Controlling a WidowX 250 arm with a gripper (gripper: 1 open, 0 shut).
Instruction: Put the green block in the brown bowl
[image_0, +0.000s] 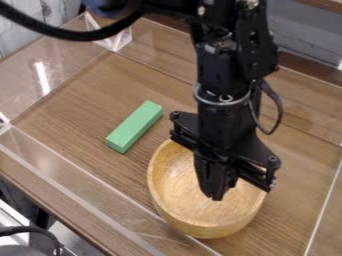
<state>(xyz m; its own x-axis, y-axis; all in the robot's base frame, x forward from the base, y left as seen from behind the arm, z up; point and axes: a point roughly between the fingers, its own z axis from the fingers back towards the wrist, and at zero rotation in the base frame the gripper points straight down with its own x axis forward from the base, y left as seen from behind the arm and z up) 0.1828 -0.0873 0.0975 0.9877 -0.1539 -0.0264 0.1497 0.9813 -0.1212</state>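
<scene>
The wooden bench (80, 110), brown with fine straight grain, is spread across the view, its near-left side overlaid by a glossy, see-through strip. The black arm (230, 60), made up of angular, bolted segments with a cable looped at its side, is reached down over the brown bowl (201, 212). The bowl is rounded, thick-rimmed and light brown, and its hollow is partly hidden by the arm. The claw (214, 188), dark and narrow-tipped, is held closed over the bowl, with nothing seen gripped in it; whether the bowl is touched by its tips cannot be told. The green block (134, 127), a flat, matte, straight-edged bar, is laid on the bench outside the bowl, near its upper-left rim and apart from it. Its long axis is slanted, with one end pointed to the upper right of the view and the other to the lower left.
</scene>
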